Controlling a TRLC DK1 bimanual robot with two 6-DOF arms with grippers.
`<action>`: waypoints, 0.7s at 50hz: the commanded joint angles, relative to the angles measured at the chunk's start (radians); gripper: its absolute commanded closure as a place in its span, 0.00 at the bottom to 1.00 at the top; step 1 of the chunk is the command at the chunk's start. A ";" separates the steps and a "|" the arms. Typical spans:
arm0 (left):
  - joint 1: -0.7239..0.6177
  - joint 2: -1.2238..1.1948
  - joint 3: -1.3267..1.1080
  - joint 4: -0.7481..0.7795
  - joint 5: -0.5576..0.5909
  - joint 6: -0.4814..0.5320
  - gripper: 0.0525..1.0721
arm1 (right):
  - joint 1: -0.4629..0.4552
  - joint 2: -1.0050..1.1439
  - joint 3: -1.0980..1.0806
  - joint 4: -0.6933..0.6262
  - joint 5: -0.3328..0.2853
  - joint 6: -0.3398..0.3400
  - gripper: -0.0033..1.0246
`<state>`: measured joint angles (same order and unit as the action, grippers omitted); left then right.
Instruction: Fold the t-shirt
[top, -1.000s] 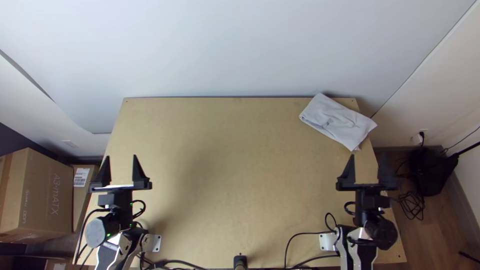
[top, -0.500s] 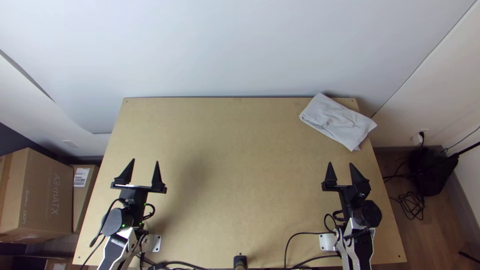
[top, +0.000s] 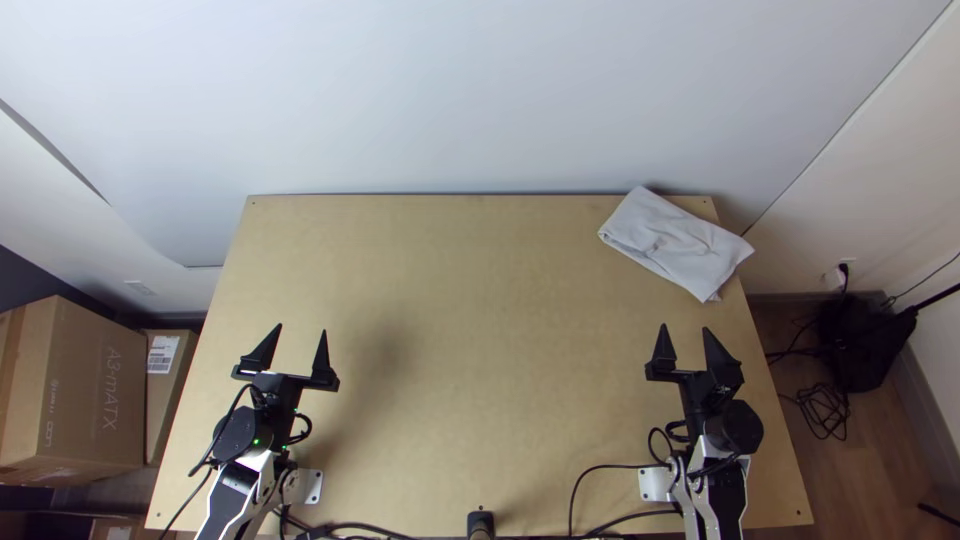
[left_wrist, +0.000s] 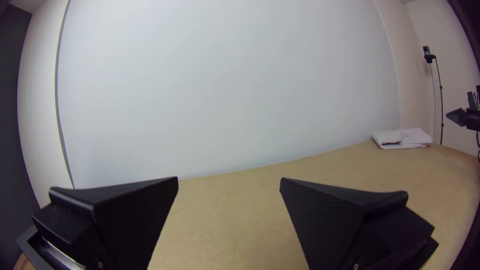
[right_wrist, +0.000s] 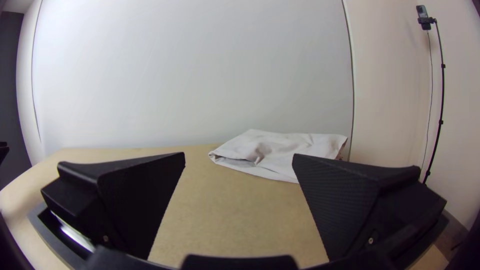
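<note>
The white t-shirt (top: 675, 243) lies folded into a compact, slightly wrinkled bundle at the table's far right corner, its right end at the table's edge. My left gripper (top: 300, 336) stands open over the near left of the table, far from the cloth. On the near right, my right gripper (top: 684, 340) is open too, nearer than the cloth and apart from it. In the left wrist view the t-shirt (left_wrist: 402, 138) is far off, beyond my left gripper (left_wrist: 229, 184). In the right wrist view the t-shirt (right_wrist: 280, 150) lies beyond my right gripper (right_wrist: 239, 159).
The bare wooden table (top: 480, 300) spreads between the arms, with a white wall (top: 480, 90) along its far edge. Black cables (top: 620, 468) run near the right base. Cardboard boxes (top: 80, 390) stand left of the table, and a black bag (top: 860, 335) is on the floor at right.
My left gripper has moved right and slightly toward the near edge, turning a little clockwise. The right one has shifted left and nearer, its fingers still wide open. The t-shirt has stayed put.
</note>
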<state>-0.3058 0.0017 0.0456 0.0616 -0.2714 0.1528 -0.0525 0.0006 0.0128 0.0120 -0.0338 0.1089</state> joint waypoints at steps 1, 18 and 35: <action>0.000 -0.002 -0.049 -0.009 0.008 -0.018 0.04 | 0.010 -0.004 -0.005 -0.018 0.008 0.018 0.04; 0.000 -0.002 -0.049 -0.009 0.008 -0.018 0.04 | 0.010 -0.004 -0.005 -0.018 0.008 0.018 0.04; 0.000 -0.002 -0.049 -0.008 0.008 -0.018 0.04 | -0.021 -0.016 -0.007 -0.017 0.018 0.038 0.04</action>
<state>-0.3058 0.0017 0.0456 0.0616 -0.2691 0.1497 -0.0147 -0.0078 0.0128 0.0078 -0.0151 0.1120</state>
